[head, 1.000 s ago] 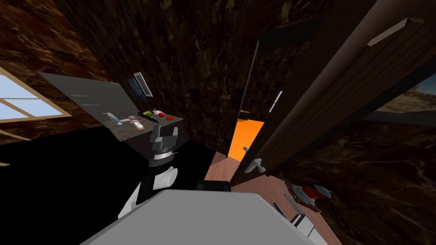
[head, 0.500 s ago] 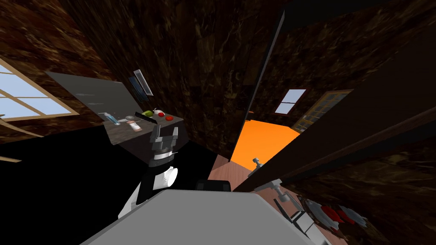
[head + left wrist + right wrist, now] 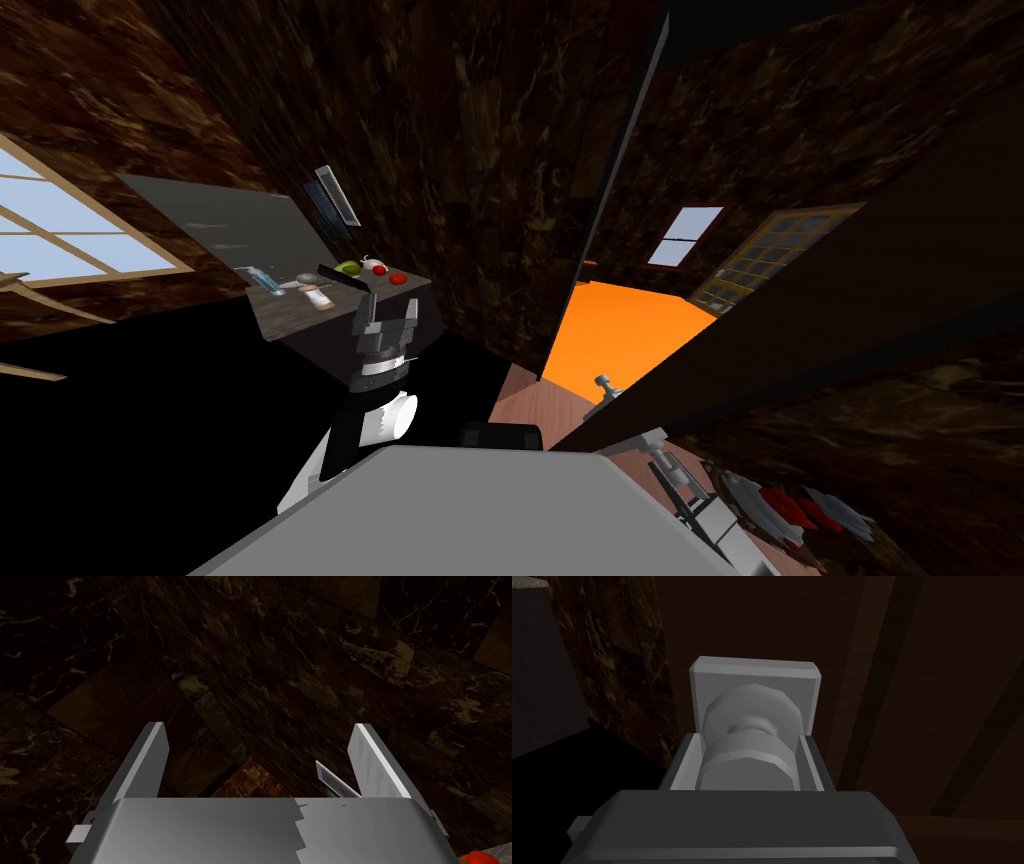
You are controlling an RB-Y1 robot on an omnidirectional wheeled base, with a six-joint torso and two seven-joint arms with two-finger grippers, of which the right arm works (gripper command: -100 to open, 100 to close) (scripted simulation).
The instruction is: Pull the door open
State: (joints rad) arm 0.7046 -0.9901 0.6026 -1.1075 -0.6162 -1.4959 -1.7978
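The dark brown door (image 3: 850,300) stands swung well open, its edge slanting from my chest toward the upper right. On its near face, my right gripper (image 3: 664,464) is shut on the grey round knob (image 3: 650,441). In the right wrist view the knob (image 3: 751,763) sits pressed between the two fingers (image 3: 684,763), with its square backplate (image 3: 754,676) on the door panel (image 3: 912,676) behind. A second knob (image 3: 605,385) shows on the door's far face. My left gripper (image 3: 390,305) is held up in front of a counter, open and with nothing in it (image 3: 258,726).
An orange floor (image 3: 620,330) shows through the doorway, beside the dark door jamb (image 3: 610,200). A dark counter (image 3: 300,315) with small red, green and white items stands close to the left arm. Red and white objects (image 3: 790,505) lie low on the right. A window (image 3: 80,250) is at far left.
The door has swung much wider toward me, baring more orange floor and the far room's windows. My right gripper has stayed in about the same place. The left arm has stayed still.
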